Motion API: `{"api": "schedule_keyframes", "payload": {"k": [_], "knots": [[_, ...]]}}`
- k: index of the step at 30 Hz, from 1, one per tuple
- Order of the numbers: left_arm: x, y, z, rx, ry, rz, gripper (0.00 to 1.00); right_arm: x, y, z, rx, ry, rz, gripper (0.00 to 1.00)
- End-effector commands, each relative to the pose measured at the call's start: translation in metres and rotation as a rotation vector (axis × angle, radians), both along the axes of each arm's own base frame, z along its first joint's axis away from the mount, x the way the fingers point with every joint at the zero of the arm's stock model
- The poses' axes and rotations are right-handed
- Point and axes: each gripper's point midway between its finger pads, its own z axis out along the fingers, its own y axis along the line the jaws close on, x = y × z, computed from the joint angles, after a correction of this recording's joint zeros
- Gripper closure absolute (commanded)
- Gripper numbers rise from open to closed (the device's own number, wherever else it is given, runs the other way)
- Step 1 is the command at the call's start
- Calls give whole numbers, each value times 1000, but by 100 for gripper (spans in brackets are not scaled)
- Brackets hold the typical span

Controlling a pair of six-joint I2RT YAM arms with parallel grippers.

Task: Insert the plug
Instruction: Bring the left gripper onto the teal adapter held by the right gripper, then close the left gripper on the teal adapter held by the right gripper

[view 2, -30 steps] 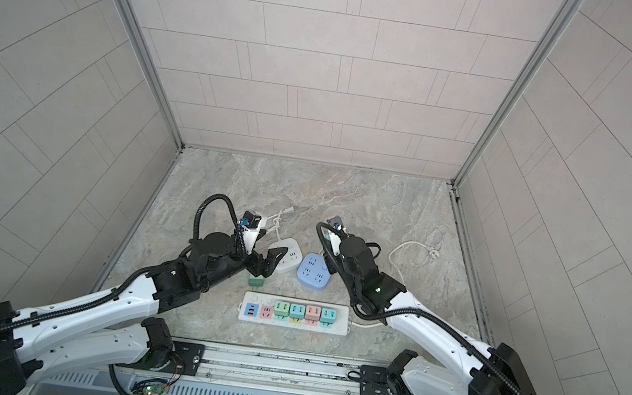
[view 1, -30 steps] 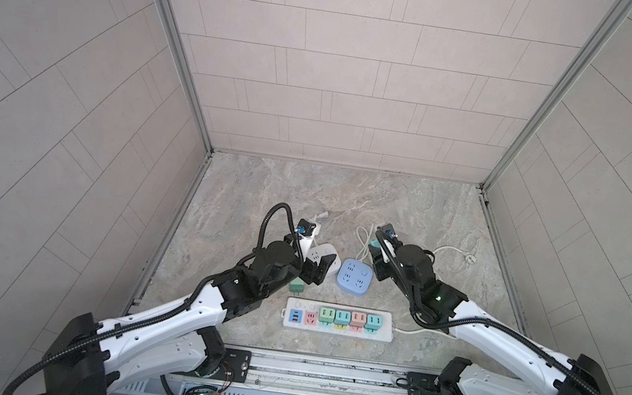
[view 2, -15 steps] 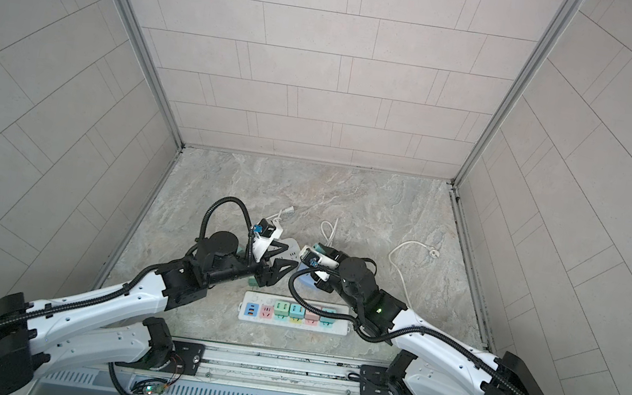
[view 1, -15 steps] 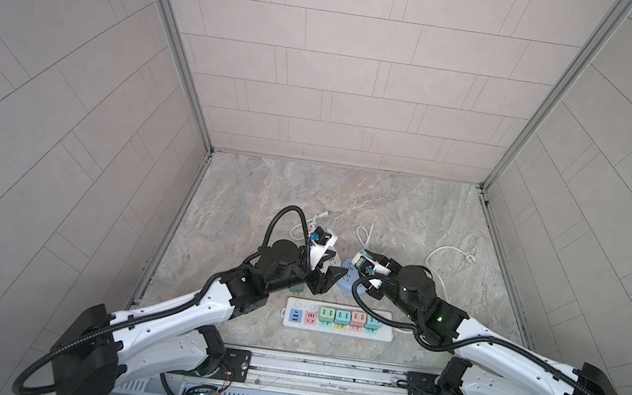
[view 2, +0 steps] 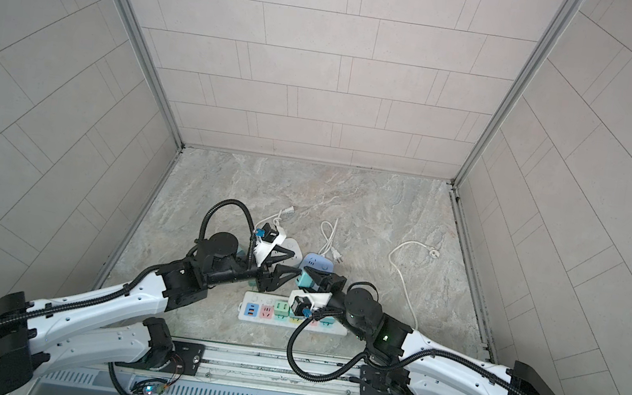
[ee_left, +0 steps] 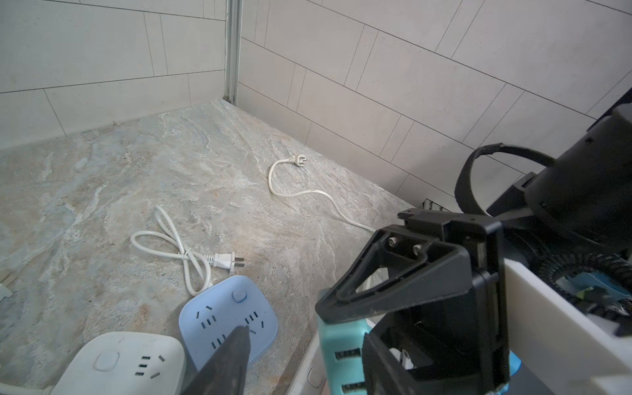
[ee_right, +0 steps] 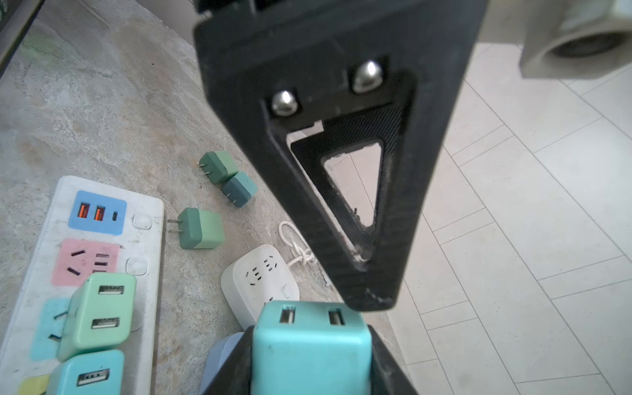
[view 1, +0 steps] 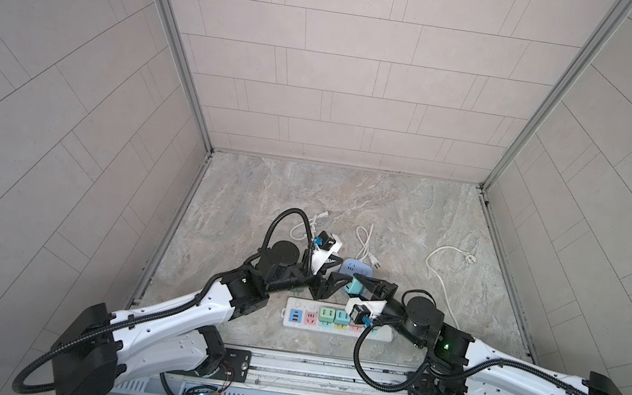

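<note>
Teal USB charger [view 1: 356, 287]: one, clamped in the closed right gripper [ee_right: 309, 337] and held aloft between the blue square socket [ee_left: 227, 314] and the multicolour power strip [view 1: 301, 317]. Its long axis is roughly level. The USB end faces the left gripper [view 2: 299, 268]; prongs not discernible. Left jaws stand partly open astride that end, one finger [ee_right: 301, 212] touching, the other apart. Also counted: four plugged-in chargers [ee_right: 99, 314] on the strip, three loose chargers [ee_right: 201, 229], one white square socket [ee_right: 263, 273], three white corded plugs [ee_left: 224, 261].
</note>
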Motion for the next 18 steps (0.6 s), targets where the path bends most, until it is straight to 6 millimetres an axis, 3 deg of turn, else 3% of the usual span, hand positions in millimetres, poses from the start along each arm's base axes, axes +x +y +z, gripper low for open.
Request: {"api": "schedule_keyframes", "payload": {"k": [1, 18], "knots": [[-5, -9, 19, -47, -38, -47, 42, -5, 4, 22, 25, -99, 35, 100], [-11, -20, 15, -37, -13, -99, 51, 10, 4, 49, 77, -114, -42, 100]]}}
